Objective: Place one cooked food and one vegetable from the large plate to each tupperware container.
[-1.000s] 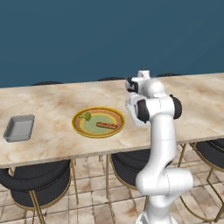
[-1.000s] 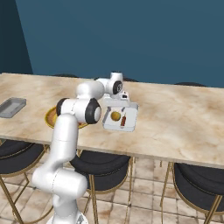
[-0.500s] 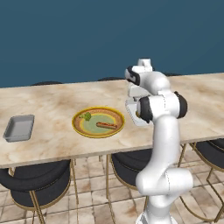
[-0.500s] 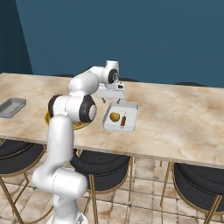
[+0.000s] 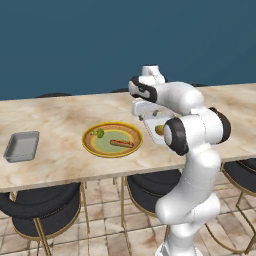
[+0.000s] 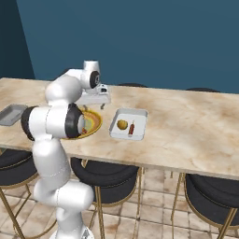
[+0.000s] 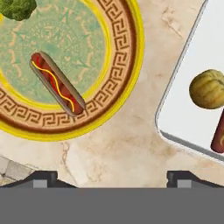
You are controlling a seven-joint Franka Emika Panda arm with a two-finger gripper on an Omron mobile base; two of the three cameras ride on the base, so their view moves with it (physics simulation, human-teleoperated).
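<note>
The large plate (image 5: 91, 146) (image 7: 127, 57) holds a hot dog (image 5: 122, 143) (image 7: 57, 83) and a piece of broccoli (image 5: 99, 133) (image 7: 17, 8). Right of it, a tupperware container (image 6: 140, 113) (image 7: 188, 118) carries a round yellow vegetable (image 6: 122, 124) (image 7: 208, 89) and a ketchup bottle (image 6: 131, 128) (image 7: 218, 135). The other tupperware container (image 5: 21, 146) (image 6: 10, 114) lies at the far left with nothing in it. My gripper (image 6: 101, 104) (image 5: 146, 114) (image 7: 112, 179) hangs open above the bare counter between plate and near container, holding nothing.
The marble counter (image 5: 60, 117) runs wide to both sides, with its front edge close to the plate. Dark round stools (image 5: 42, 205) (image 6: 210, 189) stand under it. A blue wall is behind.
The gripper has risen from just above the near container and swung toward the plate. The food items lie where they were.
</note>
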